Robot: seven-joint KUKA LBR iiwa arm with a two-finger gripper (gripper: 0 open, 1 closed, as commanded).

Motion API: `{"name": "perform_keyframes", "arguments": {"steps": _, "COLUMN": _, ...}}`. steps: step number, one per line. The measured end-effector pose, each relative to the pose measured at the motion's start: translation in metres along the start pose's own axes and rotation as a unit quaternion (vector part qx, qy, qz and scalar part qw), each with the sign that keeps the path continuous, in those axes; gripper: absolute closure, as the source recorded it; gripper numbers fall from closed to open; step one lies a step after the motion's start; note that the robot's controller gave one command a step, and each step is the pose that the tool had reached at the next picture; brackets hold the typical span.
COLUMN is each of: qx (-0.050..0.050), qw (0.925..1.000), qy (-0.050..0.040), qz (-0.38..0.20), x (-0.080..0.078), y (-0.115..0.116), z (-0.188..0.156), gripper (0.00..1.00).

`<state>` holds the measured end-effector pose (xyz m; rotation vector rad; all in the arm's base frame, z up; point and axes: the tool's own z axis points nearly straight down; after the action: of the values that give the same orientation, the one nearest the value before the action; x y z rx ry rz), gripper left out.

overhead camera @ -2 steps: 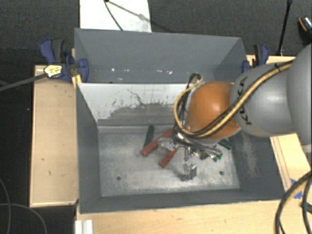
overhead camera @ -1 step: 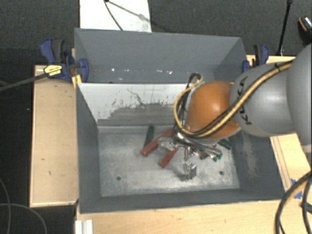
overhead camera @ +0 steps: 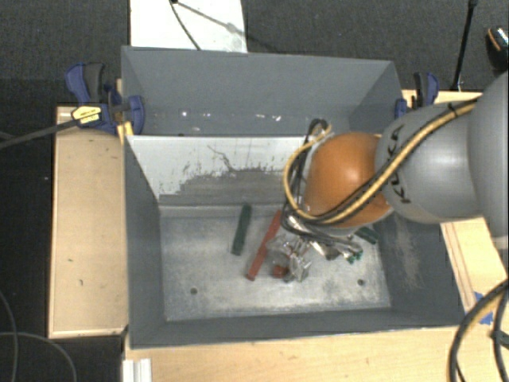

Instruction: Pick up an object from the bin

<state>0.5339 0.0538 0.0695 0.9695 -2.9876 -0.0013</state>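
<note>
Hanging end effector (overhead camera: 293, 265), grip unclear, beside one red-brown stick (overhead camera: 261, 255), one dark green stick (overhead camera: 241, 229) nearby.

Bin (overhead camera: 199, 285) layout as I read it from the overhead view. A flat bar (overhead camera: 241, 229) lies slanted just left of the floor's centre. A long stick (overhead camera: 263, 247) lies near its right, apart from it, leaning the same way. The gripper (overhead camera: 294, 265) is low, just right of the stick's front end; I cannot tell if they touch. A small piece (overhead camera: 364, 235) lies further right, partly under the arm (overhead camera: 445, 165).

I'm seeing a reddish-brown stick (overhead camera: 262, 251) lying flat and slanted near the middle of the bin (overhead camera: 199, 293), with a dark green stick (overhead camera: 241, 229) just left of it.
</note>
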Motion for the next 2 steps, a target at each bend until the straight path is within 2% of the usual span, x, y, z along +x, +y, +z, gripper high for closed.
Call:
{"name": "perform_keyframes", "arguments": {"steps": 1, "qx": 0.002, "qw": 1.0000, "qy": -0.0032, "qz": 0.002, "x": -0.001, "y": 0.000, "z": -0.047, "gripper": 1.00}}
{"name": "perform_keyframes", "arguments": {"steps": 2, "qx": 0.002, "qw": 1.0000, "qy": -0.0030, "qz": 0.005, "x": -0.003, "y": -0.001, "z": -0.072, "gripper": 1.00}}
